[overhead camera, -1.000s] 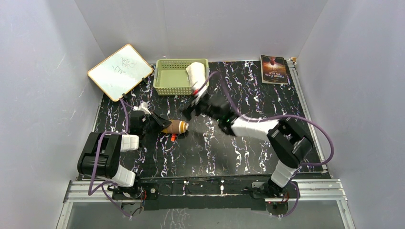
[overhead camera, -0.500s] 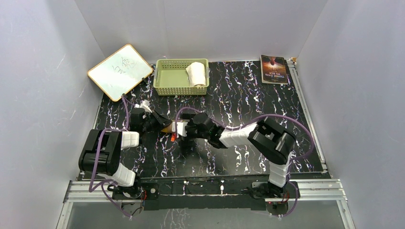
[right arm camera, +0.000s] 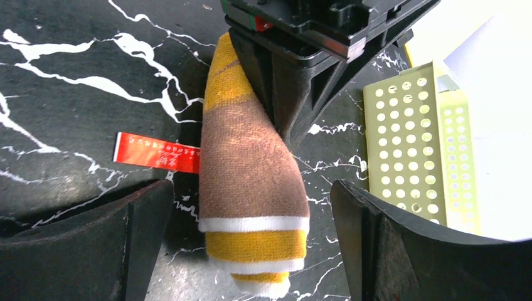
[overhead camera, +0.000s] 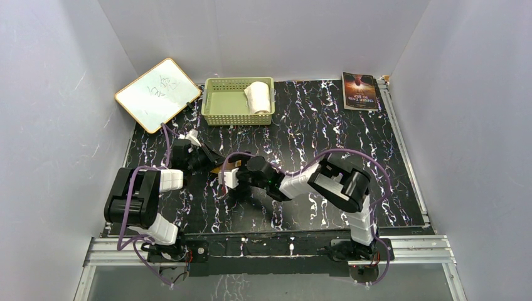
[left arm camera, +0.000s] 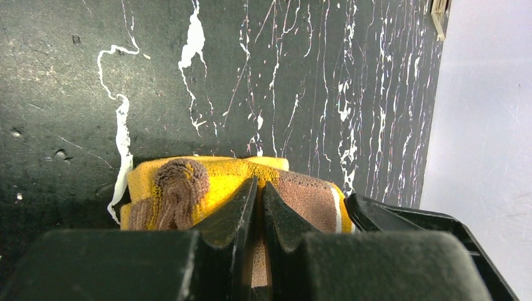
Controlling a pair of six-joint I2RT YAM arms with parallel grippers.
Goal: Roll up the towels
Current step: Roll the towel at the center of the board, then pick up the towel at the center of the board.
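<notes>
Towel roll, brown with yellow stripes, is pinched at one end by the left gripper, jaws nearly closed on the cloth. It's straddled by the right gripper, spread wide, nothing gripped. White towel roll is parked in the green basket, well beyond both.

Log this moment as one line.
left gripper: shut on brown towel roll end | right gripper: open, straddling its free end | white towel: rolled, in basket
</notes>
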